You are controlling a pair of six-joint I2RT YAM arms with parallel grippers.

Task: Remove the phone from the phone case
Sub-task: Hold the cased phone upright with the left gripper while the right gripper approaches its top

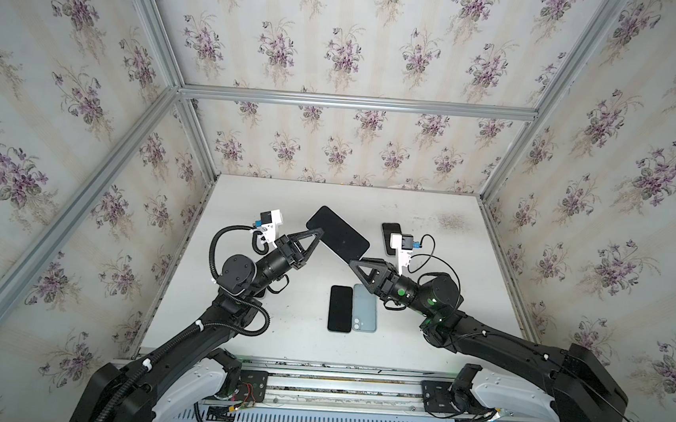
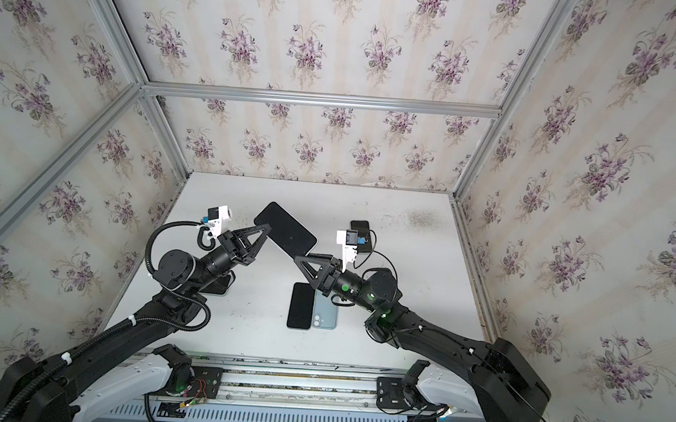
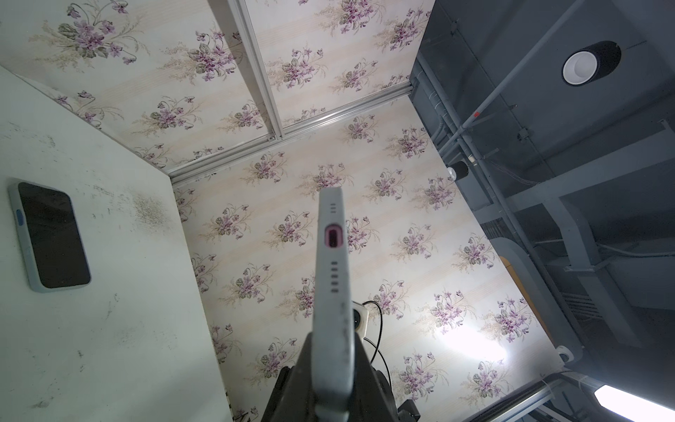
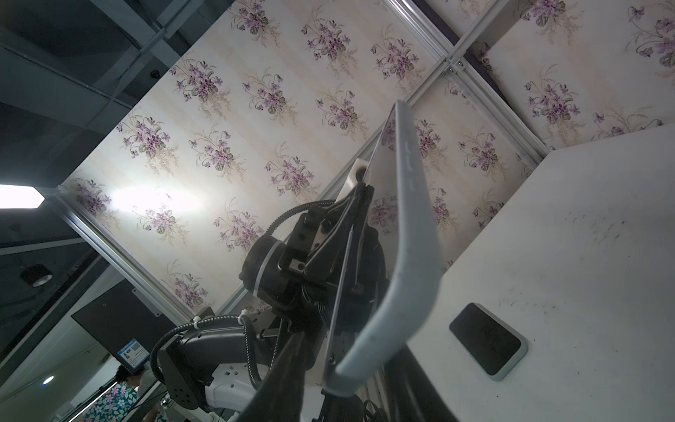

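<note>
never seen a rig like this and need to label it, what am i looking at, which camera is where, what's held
This is a robot with two black arms, a left arm and a right arm, working over a white table. Two pictures come from a camera pair overhead and show nearly the same scene. The other two come from a small camera on each arm's wrist. The left tool is shut on a phone in a pale case, held up off the table. The right tool is at a corner of it; whether it grips I cannot tell. On the table lie a dark phone beside a pale blue one turned back up, and a cased phone farther back.
</note>
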